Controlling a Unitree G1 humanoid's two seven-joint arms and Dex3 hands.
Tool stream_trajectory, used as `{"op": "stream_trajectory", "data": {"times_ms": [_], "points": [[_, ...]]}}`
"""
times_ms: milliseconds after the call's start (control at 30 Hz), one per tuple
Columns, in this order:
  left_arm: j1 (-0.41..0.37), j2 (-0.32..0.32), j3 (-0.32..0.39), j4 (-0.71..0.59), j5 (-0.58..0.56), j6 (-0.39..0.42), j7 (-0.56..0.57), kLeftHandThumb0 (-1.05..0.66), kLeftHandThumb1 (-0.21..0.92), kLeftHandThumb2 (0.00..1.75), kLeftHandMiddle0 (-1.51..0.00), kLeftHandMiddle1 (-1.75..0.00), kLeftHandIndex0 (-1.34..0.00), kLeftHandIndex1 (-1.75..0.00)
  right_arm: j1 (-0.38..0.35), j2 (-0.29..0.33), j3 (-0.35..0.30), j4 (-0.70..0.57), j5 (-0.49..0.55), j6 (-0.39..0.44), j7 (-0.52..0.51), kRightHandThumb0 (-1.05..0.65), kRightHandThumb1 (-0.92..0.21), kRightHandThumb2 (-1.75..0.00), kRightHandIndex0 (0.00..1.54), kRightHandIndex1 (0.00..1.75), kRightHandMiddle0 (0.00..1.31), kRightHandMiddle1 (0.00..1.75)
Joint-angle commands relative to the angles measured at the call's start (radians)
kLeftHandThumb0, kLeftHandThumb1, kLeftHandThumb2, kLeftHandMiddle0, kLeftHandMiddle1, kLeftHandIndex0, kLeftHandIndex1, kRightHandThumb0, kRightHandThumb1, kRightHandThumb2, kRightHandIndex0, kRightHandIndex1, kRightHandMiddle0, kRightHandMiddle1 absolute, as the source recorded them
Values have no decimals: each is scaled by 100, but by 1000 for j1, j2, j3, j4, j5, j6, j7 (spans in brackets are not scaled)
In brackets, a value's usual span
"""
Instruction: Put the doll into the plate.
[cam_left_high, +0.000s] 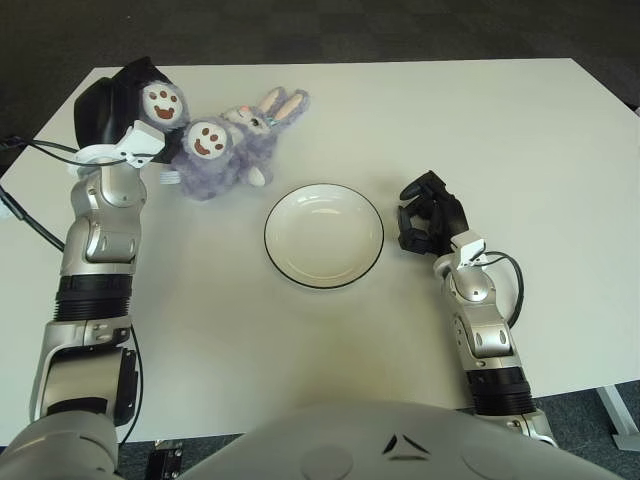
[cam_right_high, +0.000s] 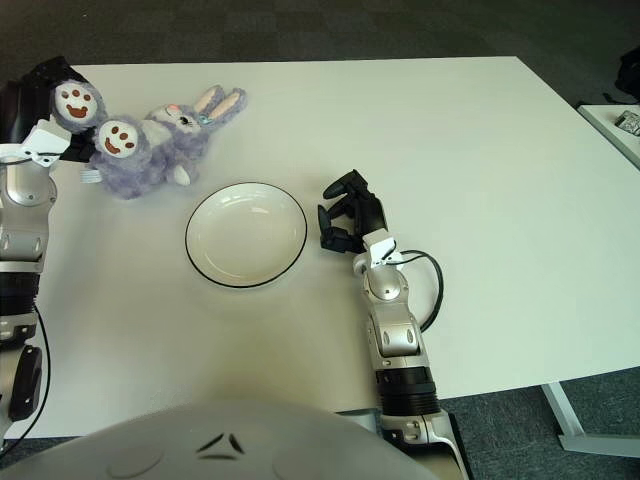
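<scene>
Now, holding one foot of the doll (cam_left_high: 225, 150) in the left hand (cam_left_high: 125, 100), at the far left corner of the table (cam_left_high: 500, 130). Fingers curled tight around that foot, with the smiling sole turned up toward the camera. Rest of the doll lying on the table just beside the hand, the second foot up as well, the long ears pointing away to the right. Well apart from the plate (cam_left_high: 323, 235), which stands empty near the middle of the table, closer to the body.

For a good carry, better to lift high enough first, so that the soft body hangs free and does not drag over the table or catch the rim. Then to bring the hand toward the right and nearer, until the hanging body is above the middle of the plate, not only the foot. To lower until the body rests inside, and only then to loosen the fingers. Likely to swing, being held by one end, so a slow move seems wise. Also possible for the ears or the head to fall outside the rim, so aiming a little past the centre may help.

Right hand (cam_left_high: 432, 222) just to the right of the plate, fingers curled and holding nothing; no need to move it.
</scene>
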Motion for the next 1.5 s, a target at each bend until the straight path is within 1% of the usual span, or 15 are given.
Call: {"op": "stream_trajectory", "data": {"times_ms": [0,33,67,167,300,400,567,633,700,767,900,1100,1200,1300,1467], "points": [[-4,16,-4,3,-17,-1,-29,-1,11,146,-71,-163,-71,-160,36,-8,-2,56,-5,-18,1,-1,-41,-121,44,175,43,172],[-3,19,-3,5,-30,-13,-40,-1,14,143,-70,-162,-69,-160,35,-9,-2,60,-4,-22,2,-1,-41,-121,44,175,43,172],[-2,21,-2,6,-38,-21,-48,-1,27,123,-64,-155,-66,-155,35,-10,-2,62,-4,-24,2,-1,-41,-121,44,175,43,172],[-1,25,-1,9,-56,-37,-60,-1,47,92,-58,-142,-62,-147,34,-12,-2,68,-3,-30,3,-1,-40,-121,44,175,43,172],[6,29,7,-2,-90,-63,-82,-1,60,72,-59,-134,-53,-145,34,-15,-1,77,-4,-41,4,-1,-40,-122,44,175,43,172],[11,29,15,-12,-100,-66,-86,-1,67,63,-58,-132,-47,-148,34,-15,0,76,-1,-36,7,-1,-40,-122,44,175,43,172],[25,26,26,-35,-65,-52,-46,-1,84,44,-47,-135,-35,-156,37,-16,1,69,1,-29,8,-1,-40,-121,44,175,43,172],[34,25,31,-53,-31,-45,-14,-18,88,42,-41,-125,-33,-159,37,-16,1,70,-1,-32,8,-1,-41,-121,44,175,43,172],[40,23,33,-66,-5,-44,12,-28,90,42,-36,-118,-30,-162,37,-16,1,72,-3,-34,7,-1,-41,-120,44,175,42,172],[45,20,32,-77,14,-41,30,-31,91,44,-33,-114,-27,-166,37,-18,0,73,-2,-36,8,-1,-41,-120,43,175,42,172],[45,10,21,-93,87,-50,115,-34,92,49,-27,-109,-21,-172,36,-21,0,75,-1,-36,13,-1,-41,-120,44,175,42,172],[44,2,23,-108,107,-42,145,-35,92,52,-25,-106,-19,-174,34,-22,2,72,0,-31,16,-1,-42,-119,43,175,41,172],[44,4,26,-113,104,-38,144,-52,88,61,-26,-102,-6,-147,33,-23,4,74,-8,-38,13,-1,-43,-118,42,175,41,172],[43,3,32,-120,98,-37,142,-59,86,66,-26,-100,-3,-138,33,-21,5,68,-12,-24,10,-1,-44,-117,42,175,40,172],[45,-2,40,-138,96,-48,158,-63,84,68,-25,-98,-2,-136,34,-18,4,65,-4,-15,14,-1,-45,-116,41,175,40,173]]}}
